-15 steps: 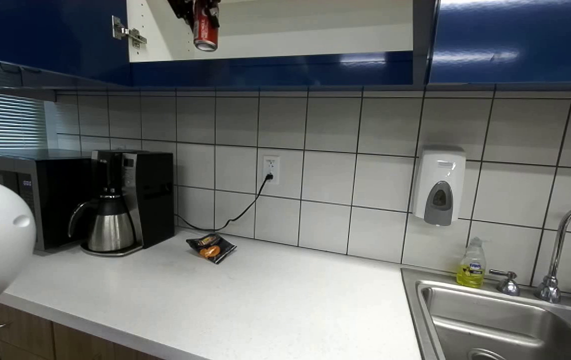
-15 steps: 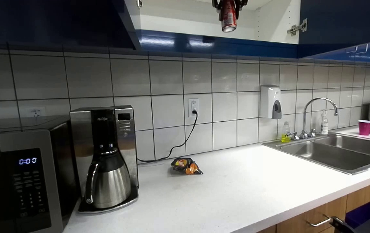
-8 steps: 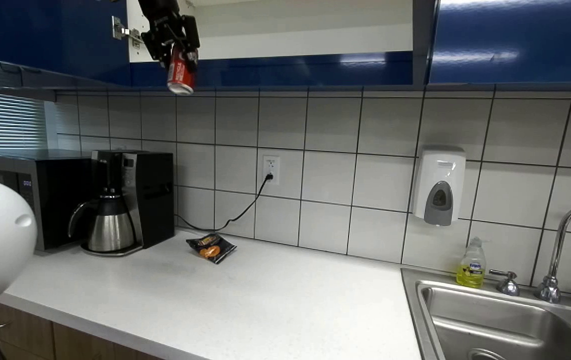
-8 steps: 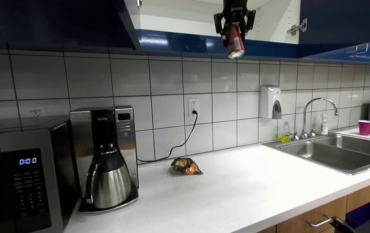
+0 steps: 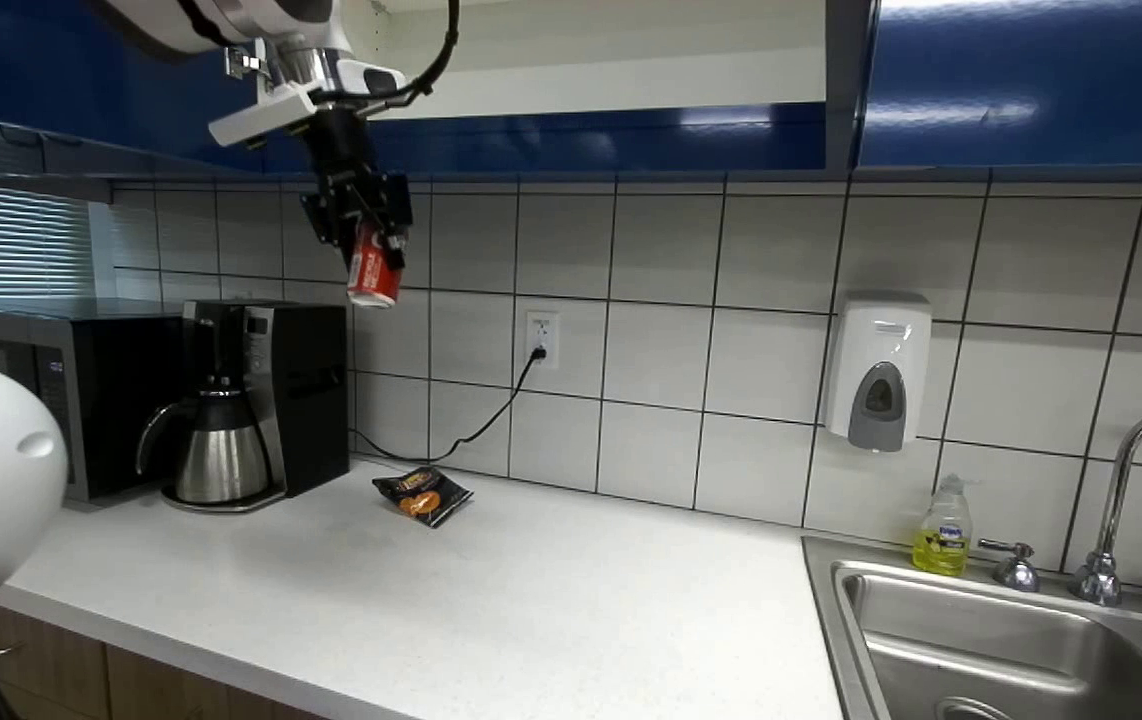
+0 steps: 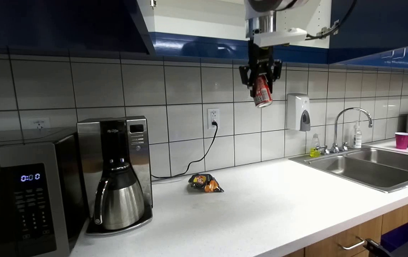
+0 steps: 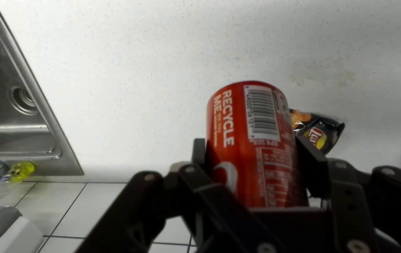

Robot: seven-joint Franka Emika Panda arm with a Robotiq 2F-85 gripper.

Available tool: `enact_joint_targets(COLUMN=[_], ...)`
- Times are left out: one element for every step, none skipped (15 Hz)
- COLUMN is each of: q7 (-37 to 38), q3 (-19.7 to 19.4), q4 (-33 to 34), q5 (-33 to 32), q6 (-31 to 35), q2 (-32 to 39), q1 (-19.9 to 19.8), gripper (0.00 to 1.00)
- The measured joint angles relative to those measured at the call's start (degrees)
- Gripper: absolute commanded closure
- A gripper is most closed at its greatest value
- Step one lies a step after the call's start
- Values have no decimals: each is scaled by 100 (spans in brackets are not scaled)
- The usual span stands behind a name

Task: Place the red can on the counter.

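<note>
The red can [image 5: 374,278] hangs in the air well above the white counter [image 5: 551,600], below the open cabinet. It also shows in an exterior view [image 6: 262,95], tilted slightly with its silvery end down. My gripper [image 5: 371,248] points down and is shut on the can, one finger on each side; it also shows in an exterior view [image 6: 262,88]. In the wrist view the can [image 7: 249,140] sits between the gripper's fingers [image 7: 255,154], over the counter [image 7: 133,88]. The can's upper end is hidden inside the gripper.
A dark orange-marked packet [image 5: 423,496] lies on the counter near the tiled wall. A coffee maker with a steel pot [image 6: 118,200] and a microwave [image 6: 29,200] stand at one end. The steel sink [image 5: 826,600] lies at the other end. The open cabinet [image 5: 571,140] hangs above.
My gripper has come down out of the open cabinet with the red can still held. It is now below the cabinet's edge, with more of the arm in view.
</note>
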Motion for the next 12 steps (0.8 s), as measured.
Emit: enact_joint_targets(q7=[0,-1,-2,-5,-8,-8,-8,-8,-8,-9,-9,-9], q3=[-14,-32,-51,-60,-70,-81,-92,-108,-123,-135,-143,-147], q4=[-236,-465,-688,-892,-1085,-1268,-1440,-1600,-1743,-1873,-1975,-2049], q5=[0,0,0,-1,-2,-3,-5,-11,-23,-40,-81,-146], q6=[279,565,869,1174,1483,1806,2133,2454,2778,3114,3435,3735], q2=[25,65,125,200,290,396,515,651,807,990,1184,1390], q1=[-49,-98,-146,-200,-254,-304,-356,-410,-466,-529,-590,-653], gripper=[61,61,61,61,61,61,61,61,61,61,61,61])
